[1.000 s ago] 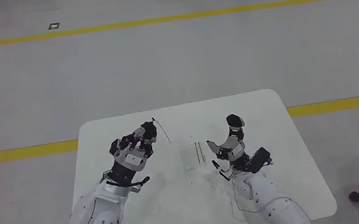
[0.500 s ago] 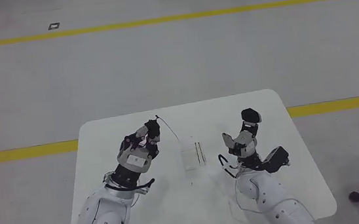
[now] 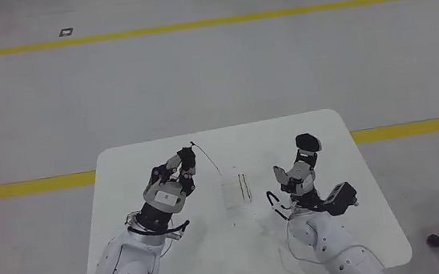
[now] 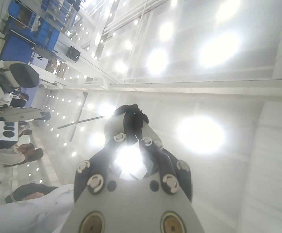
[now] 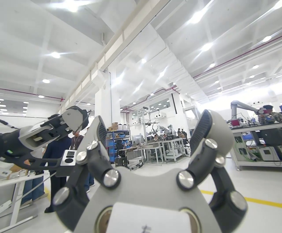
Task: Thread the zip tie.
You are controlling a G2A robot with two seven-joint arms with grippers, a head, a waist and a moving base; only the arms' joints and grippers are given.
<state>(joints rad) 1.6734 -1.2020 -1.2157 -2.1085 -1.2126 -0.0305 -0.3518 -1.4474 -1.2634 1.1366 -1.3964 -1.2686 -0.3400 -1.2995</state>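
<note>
Left hand (image 3: 185, 157) gripping zip tie (image 3: 206, 158), clear packet (image 3: 232, 192) on table (image 3: 332, 137)

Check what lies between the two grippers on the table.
Top view: a small pale packet with dark strips lies between the left gripper and the right gripper.

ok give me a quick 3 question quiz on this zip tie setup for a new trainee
1. True or false: the right gripper is shut on the zip tie.
2. Which gripper holds the zip tie? A) the left gripper B) the right gripper C) neither
3. Fill in: both arms are over a white ____.

Key
1. False. The right gripper is open with nothing between its fingers.
2. A
3. table
</note>
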